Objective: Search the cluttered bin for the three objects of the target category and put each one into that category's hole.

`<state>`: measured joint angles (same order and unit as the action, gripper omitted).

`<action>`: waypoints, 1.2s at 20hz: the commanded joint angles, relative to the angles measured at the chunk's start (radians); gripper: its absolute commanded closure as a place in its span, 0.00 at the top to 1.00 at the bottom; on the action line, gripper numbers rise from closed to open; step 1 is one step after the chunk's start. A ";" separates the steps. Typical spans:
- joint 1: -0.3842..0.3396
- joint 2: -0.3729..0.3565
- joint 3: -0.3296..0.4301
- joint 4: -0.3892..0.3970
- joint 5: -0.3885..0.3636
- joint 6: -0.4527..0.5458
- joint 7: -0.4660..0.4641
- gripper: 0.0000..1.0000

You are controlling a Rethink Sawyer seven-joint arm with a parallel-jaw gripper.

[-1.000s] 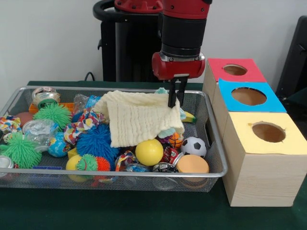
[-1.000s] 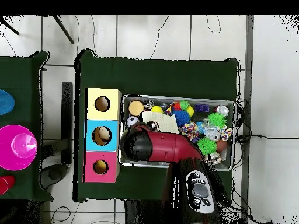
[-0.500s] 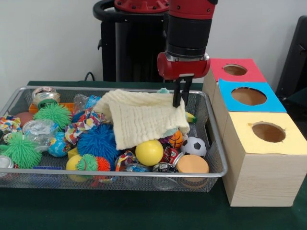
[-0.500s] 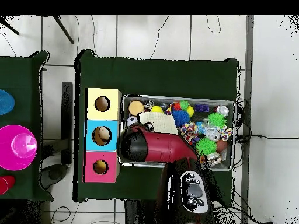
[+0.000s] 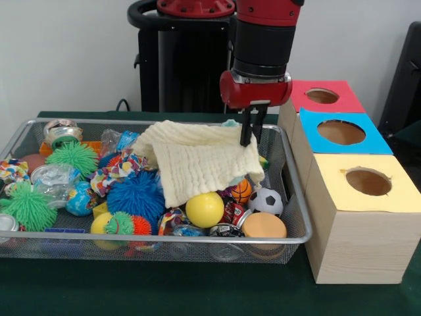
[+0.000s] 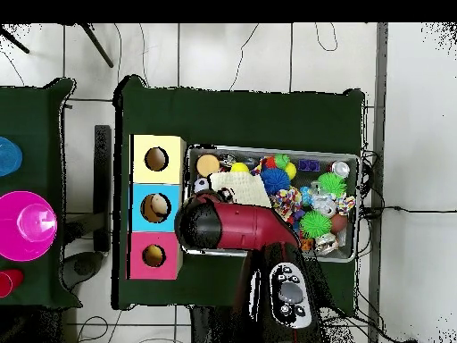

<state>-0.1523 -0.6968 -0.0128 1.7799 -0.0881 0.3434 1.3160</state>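
The wire-mesh bin [image 5: 297,197] holds several toys and shows in the overhead view too [image 6: 348,253]. My gripper [image 5: 248,139] is shut on a corner of a pale yellow cloth [image 5: 197,161] and holds that corner up near the bin's far right side. The rest of the cloth drapes over the toys; in the overhead view a part of the cloth [image 6: 239,185] shows beside the arm [image 6: 232,228]. The red-faced hole [image 5: 321,96] is on the farthest box, right of the gripper; in the overhead view the red-faced hole [image 6: 153,255] is left of the arm.
A blue-faced box [image 5: 341,132] and a yellow-faced box [image 5: 368,182] stand in a row by the bin's right side. In the bin lie a yellow ball [image 5: 204,209], a small football [image 5: 266,201], a blue spiky ball [image 5: 135,195] and green spiky balls [image 5: 27,205].
The gripper has moved right, towards the boxes, dragging the held cloth corner with it. The cloth has shifted right across the toys.
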 commanded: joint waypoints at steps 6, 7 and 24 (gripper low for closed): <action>-0.007 0.022 0.033 0.037 0.052 0.045 0.213 0.00; -0.009 0.022 0.034 0.036 0.052 0.047 0.211 0.00; -0.024 0.028 0.039 0.026 0.044 0.046 0.193 0.00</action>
<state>-0.1524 -0.6967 -0.0144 1.7799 -0.0862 0.3434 1.3160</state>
